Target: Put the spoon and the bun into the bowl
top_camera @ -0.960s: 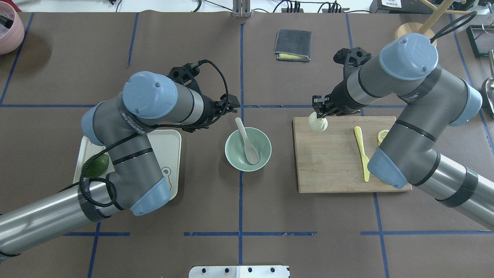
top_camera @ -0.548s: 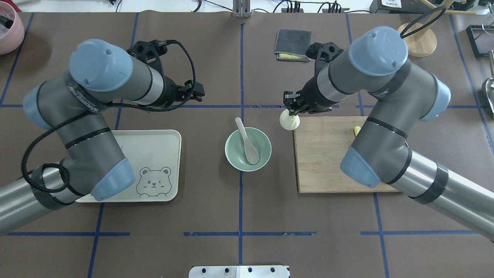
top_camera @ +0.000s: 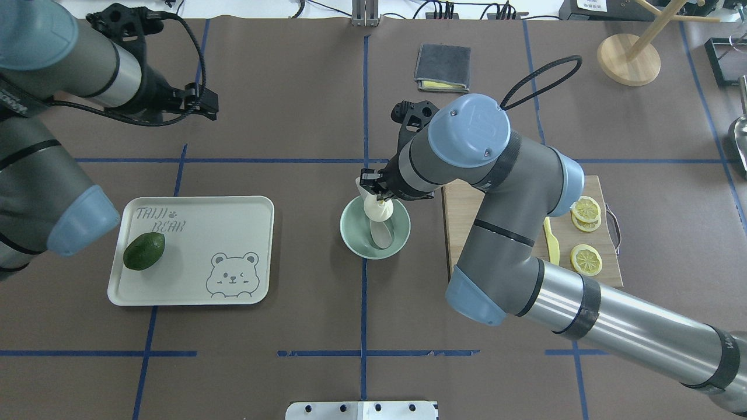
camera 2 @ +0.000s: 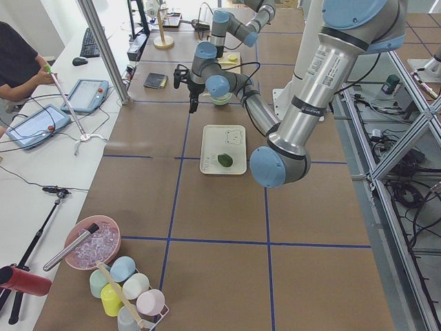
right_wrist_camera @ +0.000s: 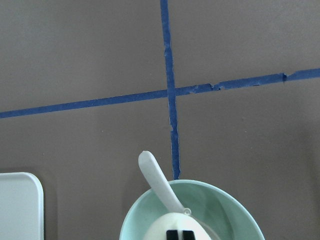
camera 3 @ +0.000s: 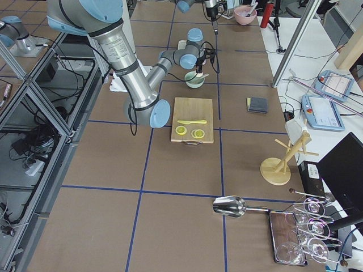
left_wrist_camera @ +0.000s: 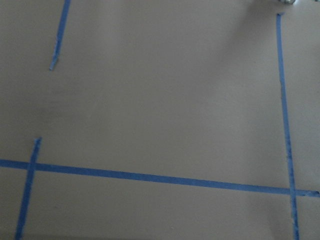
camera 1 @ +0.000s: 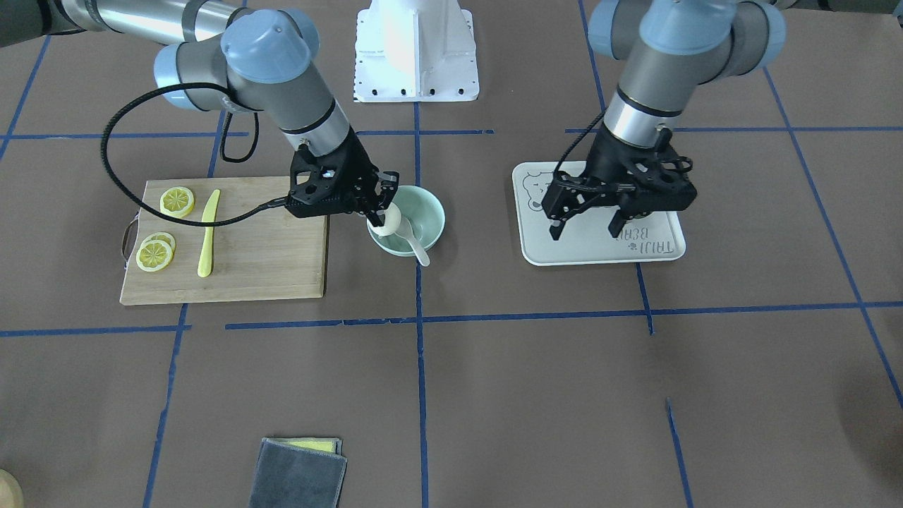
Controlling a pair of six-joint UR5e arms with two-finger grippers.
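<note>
The mint-green bowl stands at the table's middle. The off-white spoon lies in it, handle over the far rim. My right gripper is shut on the pleated top of the white bun and holds it over the bowl, just above the spoon. The front view shows the bun at the rim of the bowl. The right wrist view shows the bun, the spoon handle and the bowl rim. My left gripper is open and empty, far left; it also shows in the front view.
A cream bear tray holds an avocado at the left. A wooden cutting board at the right carries lemon slices and a yellow knife. A folded grey cloth and a wooden stand are at the back.
My right gripper has carried the bun left from the cutting board to over the bowl. My left arm has drawn back from the bowl to the far left.
</note>
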